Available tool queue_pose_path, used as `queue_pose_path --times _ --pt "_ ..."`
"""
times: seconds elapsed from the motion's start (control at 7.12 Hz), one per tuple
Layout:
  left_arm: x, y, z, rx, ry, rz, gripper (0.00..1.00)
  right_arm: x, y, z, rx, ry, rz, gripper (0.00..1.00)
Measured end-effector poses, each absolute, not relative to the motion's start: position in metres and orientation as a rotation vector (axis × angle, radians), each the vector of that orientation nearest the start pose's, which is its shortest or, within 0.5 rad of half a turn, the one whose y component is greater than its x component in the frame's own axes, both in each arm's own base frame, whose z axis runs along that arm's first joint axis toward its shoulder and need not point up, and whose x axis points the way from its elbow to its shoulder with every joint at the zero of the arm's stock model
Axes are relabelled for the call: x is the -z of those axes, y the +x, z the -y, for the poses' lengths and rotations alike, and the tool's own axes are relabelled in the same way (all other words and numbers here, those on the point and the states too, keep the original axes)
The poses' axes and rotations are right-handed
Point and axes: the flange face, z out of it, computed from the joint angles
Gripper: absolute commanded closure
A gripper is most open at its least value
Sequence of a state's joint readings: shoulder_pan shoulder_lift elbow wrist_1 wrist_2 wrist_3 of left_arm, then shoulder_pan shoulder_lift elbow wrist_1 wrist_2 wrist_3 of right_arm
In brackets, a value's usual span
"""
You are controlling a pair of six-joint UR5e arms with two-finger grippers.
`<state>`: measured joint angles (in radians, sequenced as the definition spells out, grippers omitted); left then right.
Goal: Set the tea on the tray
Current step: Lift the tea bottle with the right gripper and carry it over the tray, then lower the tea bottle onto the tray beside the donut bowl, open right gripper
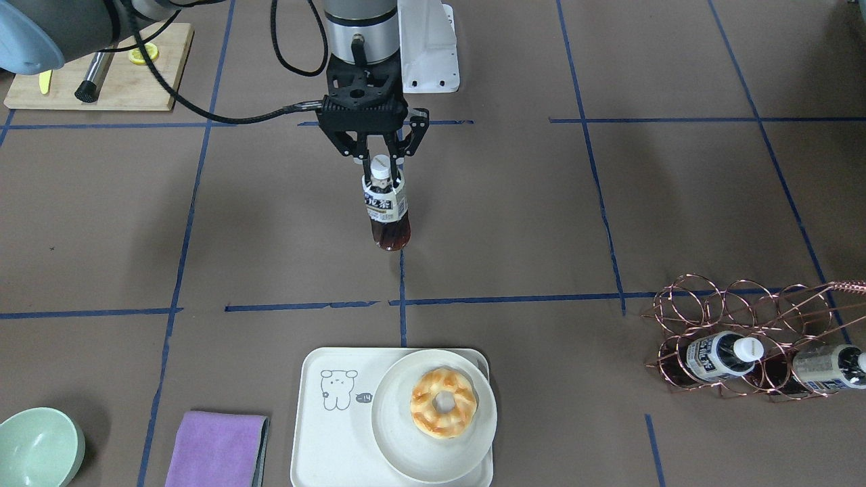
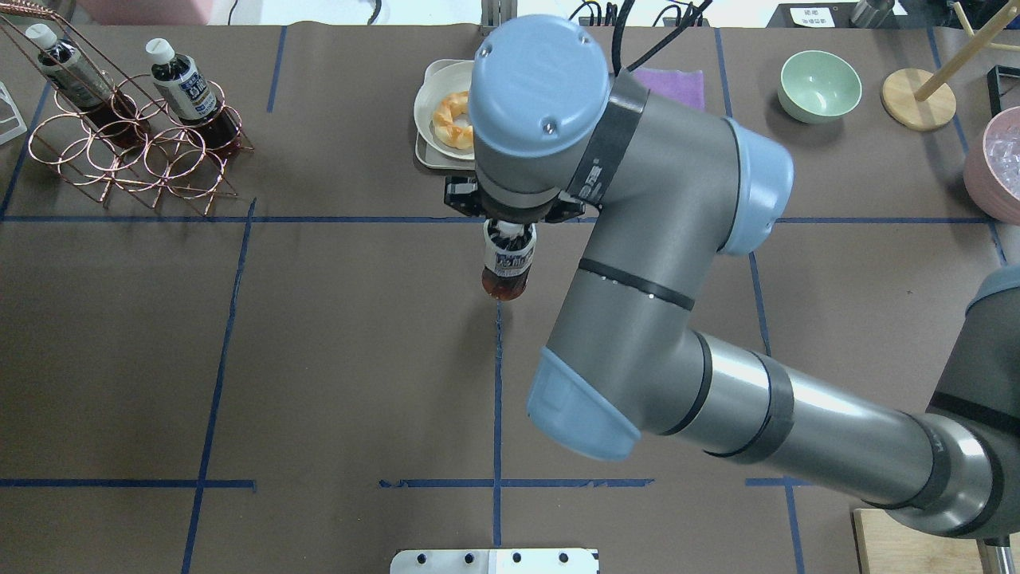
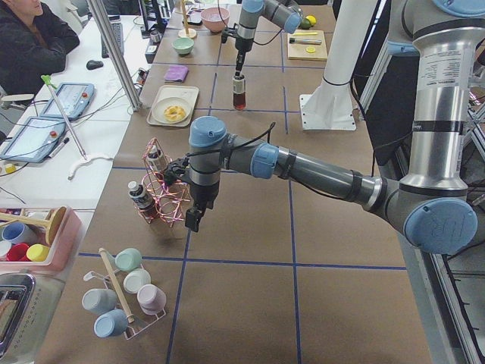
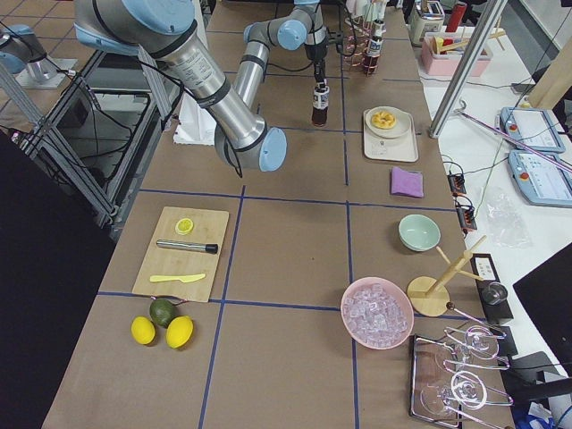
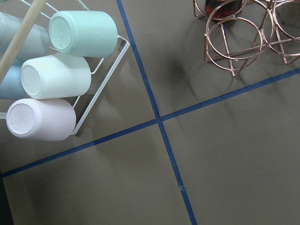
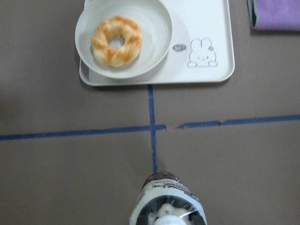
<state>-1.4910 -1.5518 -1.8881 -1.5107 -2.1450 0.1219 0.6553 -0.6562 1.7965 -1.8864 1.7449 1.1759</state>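
Observation:
My right gripper (image 1: 382,169) is shut on the neck of the tea (image 1: 387,210), a small clear bottle of dark brown liquid with a white cap. The tea hangs upright, its base at or just above the table's middle. It also shows at the bottom of the right wrist view (image 6: 168,201). The cream tray (image 1: 338,439) with a cartoon animal lies beyond it, apart, at the operators' edge (image 6: 201,28). My left gripper (image 3: 194,220) points down beside the copper rack; it is open.
A round plate with a doughnut (image 1: 443,402) fills half of the tray. A copper wire rack (image 1: 744,345) holds two more bottles. A purple cloth (image 1: 216,450) and a green bowl (image 1: 37,450) lie beside the tray. Cups (image 5: 61,79) lie in a rack near my left wrist.

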Motion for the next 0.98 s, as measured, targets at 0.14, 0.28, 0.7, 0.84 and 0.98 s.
queue_pose_path --times 0.14,0.28,0.7,0.84,0.98 --pt "-0.533 -0.041 0.487 -0.263 0.238 -0.569 0.00 -0.065 -0.411 0.520 -0.182 0.315 0.771 1.00" --pt "-0.536 -0.041 0.485 -0.263 0.232 -0.571 0.00 -0.077 -0.398 0.560 -0.193 0.344 0.766 1.00" --pt "-0.537 -0.046 0.483 -0.257 0.236 -0.585 0.00 -0.109 -0.399 0.677 -0.207 0.345 0.751 1.00" --pt "-0.536 -0.048 0.483 -0.259 0.240 -0.585 0.00 -0.116 -0.404 0.696 -0.201 0.335 0.736 1.00" --pt "-0.536 -0.050 0.484 -0.261 0.245 -0.584 0.00 -0.126 -0.410 0.708 -0.198 0.329 0.731 1.00"
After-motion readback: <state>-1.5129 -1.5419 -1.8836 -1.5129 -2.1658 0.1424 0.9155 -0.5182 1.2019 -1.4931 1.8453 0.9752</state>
